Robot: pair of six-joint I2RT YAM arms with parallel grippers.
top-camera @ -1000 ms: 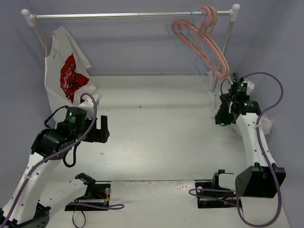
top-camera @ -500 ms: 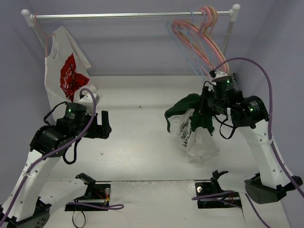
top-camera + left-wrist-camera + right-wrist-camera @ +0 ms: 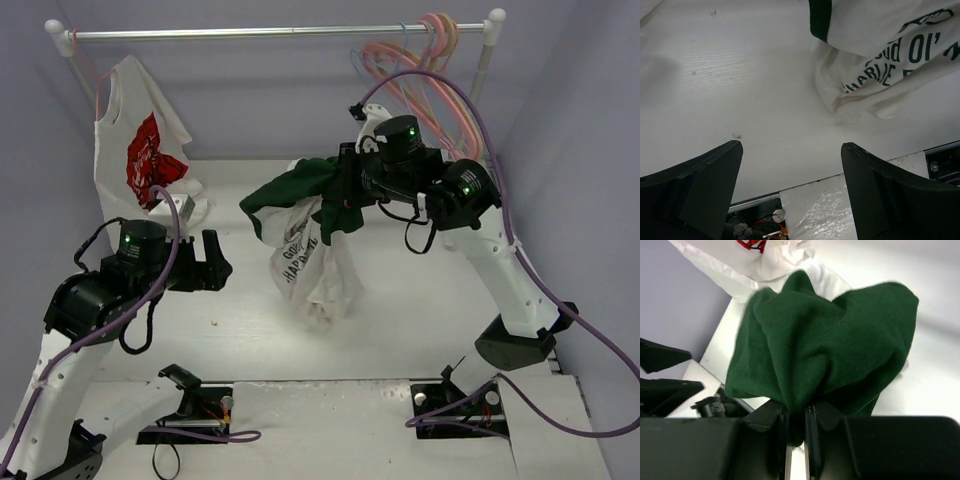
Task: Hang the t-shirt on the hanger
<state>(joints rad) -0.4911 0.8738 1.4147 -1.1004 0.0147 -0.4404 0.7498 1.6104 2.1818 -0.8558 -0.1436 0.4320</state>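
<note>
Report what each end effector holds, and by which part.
The right end effector grips the t-shirt by a bunched fold of green fabric; which garment part is unclear. The left end effector is open, holding nothing.

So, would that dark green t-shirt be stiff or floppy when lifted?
Probably floppy: the dark green fabric t-shirt droops in bunched folds from the right end effector. Likely light too, since one small pinch carries it.

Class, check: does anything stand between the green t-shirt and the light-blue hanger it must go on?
Nothing loose. The right end effector holds the t-shirt near the hanger, but thicker pink hangers crowd it on the same rail.
</note>
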